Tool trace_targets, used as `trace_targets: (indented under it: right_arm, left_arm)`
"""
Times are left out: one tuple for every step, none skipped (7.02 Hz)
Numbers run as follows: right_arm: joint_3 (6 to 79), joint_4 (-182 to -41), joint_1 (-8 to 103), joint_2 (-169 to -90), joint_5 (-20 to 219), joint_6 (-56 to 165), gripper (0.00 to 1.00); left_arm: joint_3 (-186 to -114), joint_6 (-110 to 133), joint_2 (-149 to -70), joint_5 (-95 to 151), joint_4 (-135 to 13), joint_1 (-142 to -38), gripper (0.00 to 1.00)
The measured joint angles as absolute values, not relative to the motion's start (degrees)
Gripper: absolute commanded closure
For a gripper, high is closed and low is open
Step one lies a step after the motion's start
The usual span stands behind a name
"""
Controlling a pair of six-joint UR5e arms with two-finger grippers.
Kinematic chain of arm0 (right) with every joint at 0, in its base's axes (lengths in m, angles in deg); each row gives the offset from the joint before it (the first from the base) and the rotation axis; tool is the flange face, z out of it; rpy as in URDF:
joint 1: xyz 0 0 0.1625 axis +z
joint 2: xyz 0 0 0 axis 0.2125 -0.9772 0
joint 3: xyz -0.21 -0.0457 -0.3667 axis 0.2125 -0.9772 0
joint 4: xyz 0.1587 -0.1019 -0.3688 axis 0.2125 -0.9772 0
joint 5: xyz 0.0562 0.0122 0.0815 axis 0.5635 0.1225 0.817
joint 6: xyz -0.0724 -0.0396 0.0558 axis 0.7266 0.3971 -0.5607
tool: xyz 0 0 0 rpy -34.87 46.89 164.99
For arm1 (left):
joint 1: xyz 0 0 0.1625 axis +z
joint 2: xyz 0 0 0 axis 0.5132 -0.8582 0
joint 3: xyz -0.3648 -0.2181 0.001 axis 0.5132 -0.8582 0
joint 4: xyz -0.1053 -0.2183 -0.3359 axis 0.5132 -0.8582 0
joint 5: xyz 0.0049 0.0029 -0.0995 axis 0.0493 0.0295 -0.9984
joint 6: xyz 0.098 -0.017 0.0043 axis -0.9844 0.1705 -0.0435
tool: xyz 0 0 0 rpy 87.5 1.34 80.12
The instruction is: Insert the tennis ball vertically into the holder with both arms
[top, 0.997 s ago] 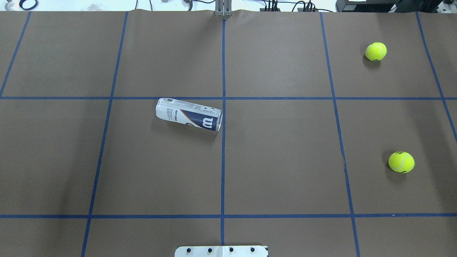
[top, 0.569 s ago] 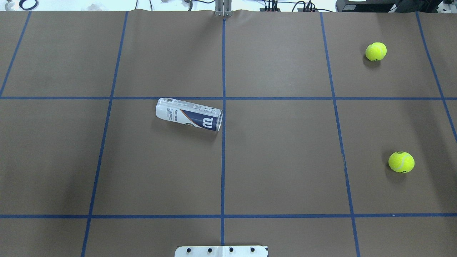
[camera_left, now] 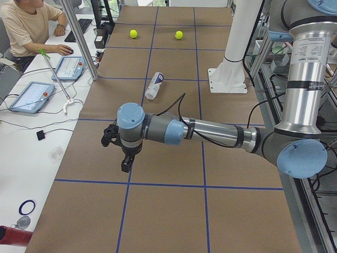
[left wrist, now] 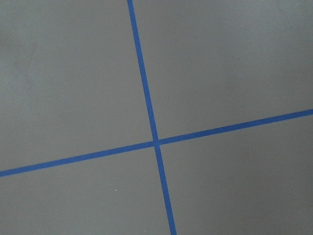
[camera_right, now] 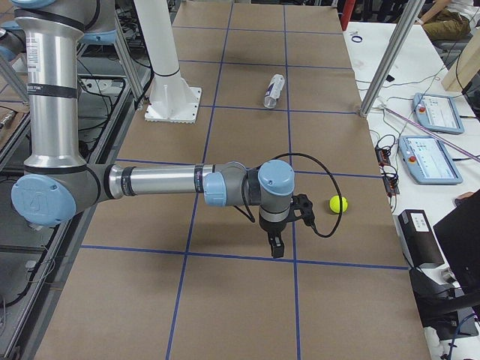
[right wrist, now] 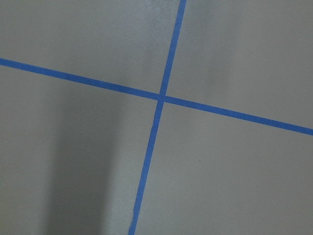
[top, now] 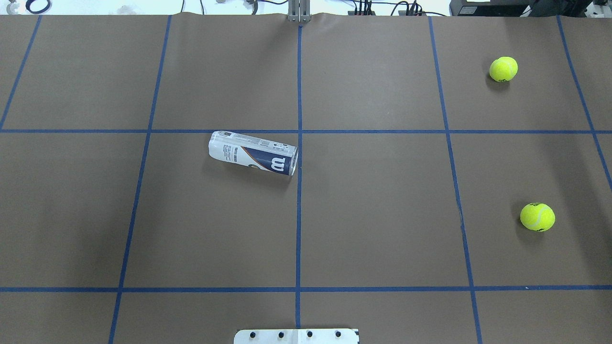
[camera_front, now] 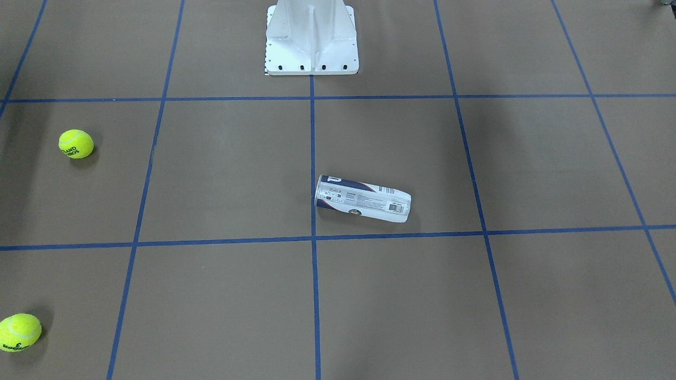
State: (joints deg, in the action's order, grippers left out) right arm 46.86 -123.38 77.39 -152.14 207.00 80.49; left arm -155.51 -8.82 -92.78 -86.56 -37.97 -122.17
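The holder (top: 253, 153) is a clear tube with a white and navy label. It lies on its side near the table's middle, metal-rimmed mouth toward the centre tape line; it also shows in the front view (camera_front: 363, 205). Two yellow tennis balls (top: 503, 69) (top: 537, 217) rest on the table's right side, far from the holder. The left gripper (camera_left: 125, 166) hangs over the table's left end, pointing down. The right gripper (camera_right: 276, 247) hangs over the right end, beside the nearer ball (camera_right: 339, 203). I cannot tell whether either is open or shut. Neither touches anything.
The white pedestal base (camera_front: 311, 37) stands at the robot's edge of the brown table with blue tape lines (top: 299, 215). A side bench with tablets (camera_left: 31, 96) and a seated person (camera_left: 29, 26) lies beyond the far edge. Both wrist views show only table and tape.
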Motion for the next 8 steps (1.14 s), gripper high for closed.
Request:
trace_targets:
  right_arm:
    - [46.7, -122.4, 77.3, -152.1, 207.1, 80.4, 0.00]
    - [46.8, -122.0, 77.1, -152.0, 207.2, 80.2, 0.00]
    - [46.9, -121.8, 76.4, -151.6, 207.2, 80.1, 0.00]
    - [46.8, -121.8, 75.8, -150.8, 207.3, 80.1, 0.00]
    - [46.7, -121.7, 75.2, -150.1, 207.3, 80.1, 0.00]
    - [46.7, -121.7, 74.9, -149.7, 207.3, 80.1, 0.00]
    - [46.7, -121.7, 74.7, -149.5, 207.3, 80.1, 0.00]
    - [46.7, -121.7, 74.6, -149.5, 207.3, 80.1, 0.00]
  left_arm:
    - [-155.8, -8.7, -92.9, -86.7, -39.6, -122.0, 0.00]
    - [-156.0, -8.6, -92.9, -86.7, -42.2, -121.8, 0.00]
    - [-156.0, -8.5, -93.2, -86.6, -46.0, -120.5, 0.00]
    - [-156.1, -8.5, -94.7, -86.4, -49.1, -117.4, 0.00]
    - [-156.3, -8.5, -97.7, -86.5, -50.3, -114.2, 0.00]
    - [-156.9, -8.4, -101.3, -86.5, -50.5, -110.9, 0.00]
    - [-157.5, -8.3, -104.6, -86.5, -50.6, -108.3, 0.00]
    - [-157.9, -8.3, -108.0, -86.4, -50.6, -106.0, 0.00]
